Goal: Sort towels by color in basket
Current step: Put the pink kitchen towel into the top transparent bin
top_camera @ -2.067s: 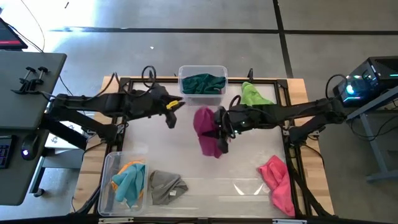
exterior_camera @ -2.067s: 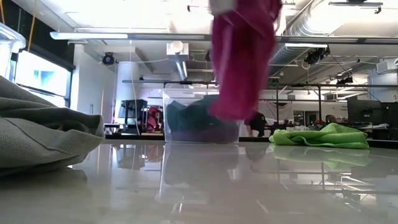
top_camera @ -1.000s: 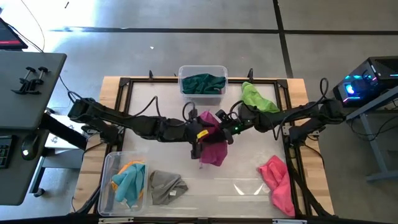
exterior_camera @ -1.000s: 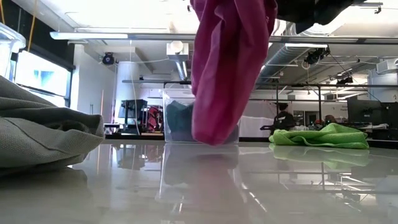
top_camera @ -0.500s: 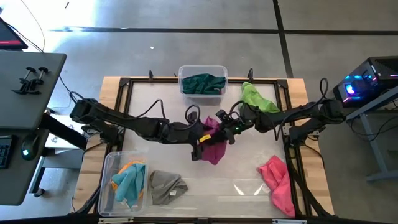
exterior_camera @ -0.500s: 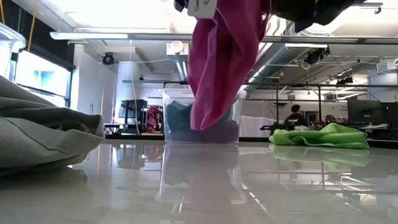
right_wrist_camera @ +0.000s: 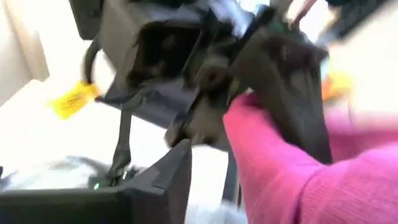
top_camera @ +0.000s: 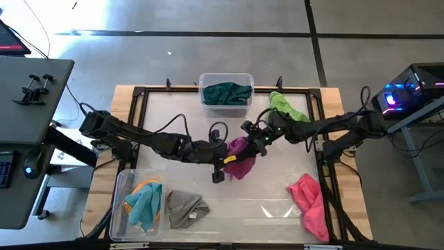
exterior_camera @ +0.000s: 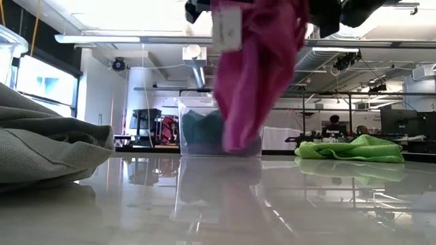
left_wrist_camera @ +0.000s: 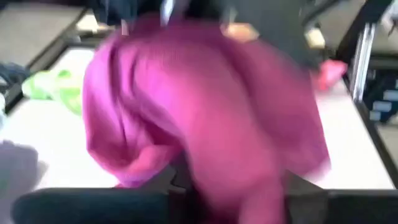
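A magenta towel [top_camera: 240,157] hangs bunched above the table's middle, between my two grippers. My left gripper [top_camera: 226,159] reaches in from the left and is shut on it. My right gripper [top_camera: 252,141] stands open at the towel's far right side. In the low view the towel [exterior_camera: 248,88] hangs down with its lower end clear of the table. A dark green towel [top_camera: 226,92] lies in the clear bin [top_camera: 205,101] at the far edge. A lime towel [top_camera: 284,107] lies far right, a pink one [top_camera: 309,203] near right, a grey one [top_camera: 186,208] near left. My left gripper pinches a bunched upper part of the magenta towel [left_wrist_camera: 230,177] between its two fingers, several layers thick. The towel hangs slack below, clear of the table. My right gripper stands open with the towel's top fold [right_wrist_camera: 273,162] over one finger; the other finger [right_wrist_camera: 169,180] is clear of the cloth.
A clear basket [top_camera: 119,208] at the near left holds an orange and a cyan towel [top_camera: 144,201]. The grey towel [exterior_camera: 48,150] lies just beside it. A dark frame [top_camera: 139,91] runs round the table top. The two arms meet over the middle.
My left gripper has shut on the magenta towel, and my right gripper has opened. The towel has bunched up shorter and shifted a little to the right and toward the near edge, still hanging clear of the table.
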{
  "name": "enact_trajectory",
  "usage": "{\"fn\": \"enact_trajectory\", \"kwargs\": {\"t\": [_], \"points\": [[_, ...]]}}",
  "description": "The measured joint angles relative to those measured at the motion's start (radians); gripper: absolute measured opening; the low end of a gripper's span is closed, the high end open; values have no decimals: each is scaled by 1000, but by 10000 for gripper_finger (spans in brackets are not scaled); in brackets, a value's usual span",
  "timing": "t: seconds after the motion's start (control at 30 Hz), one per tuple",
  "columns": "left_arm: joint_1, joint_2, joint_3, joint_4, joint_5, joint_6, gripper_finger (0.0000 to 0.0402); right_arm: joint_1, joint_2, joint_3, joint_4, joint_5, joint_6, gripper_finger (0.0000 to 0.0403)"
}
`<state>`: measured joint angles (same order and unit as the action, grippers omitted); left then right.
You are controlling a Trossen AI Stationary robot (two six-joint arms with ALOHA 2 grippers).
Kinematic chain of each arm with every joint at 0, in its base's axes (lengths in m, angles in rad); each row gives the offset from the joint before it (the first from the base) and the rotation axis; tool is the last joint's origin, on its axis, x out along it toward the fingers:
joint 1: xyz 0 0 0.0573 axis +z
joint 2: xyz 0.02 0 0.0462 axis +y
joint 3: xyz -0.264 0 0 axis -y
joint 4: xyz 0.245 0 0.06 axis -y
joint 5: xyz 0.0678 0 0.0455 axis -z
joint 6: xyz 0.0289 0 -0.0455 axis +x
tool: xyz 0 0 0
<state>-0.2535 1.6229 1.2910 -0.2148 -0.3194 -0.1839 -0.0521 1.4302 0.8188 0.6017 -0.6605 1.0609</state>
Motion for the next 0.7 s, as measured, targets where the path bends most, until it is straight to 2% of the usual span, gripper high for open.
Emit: {"fn": "enact_trajectory", "kwargs": {"t": [0.17,0.3,0.43,0.57,0.7], "points": [[-16,-13,-1,-58,13,-6,34,-22,-104,0,-273,-47,-73,168],[-19,-26,-1,-75,16,-7,8,-27,-189,0,-477,6,-146,168],[-18,-33,9,-84,16,-32,4,-27,-268,0,-607,53,-182,169],[-16,-33,72,-143,13,-50,2,-26,-376,0,-784,179,-213,169],[-3,-33,206,-264,-42,-42,1,-26,-491,0,-979,391,-232,169]]}}
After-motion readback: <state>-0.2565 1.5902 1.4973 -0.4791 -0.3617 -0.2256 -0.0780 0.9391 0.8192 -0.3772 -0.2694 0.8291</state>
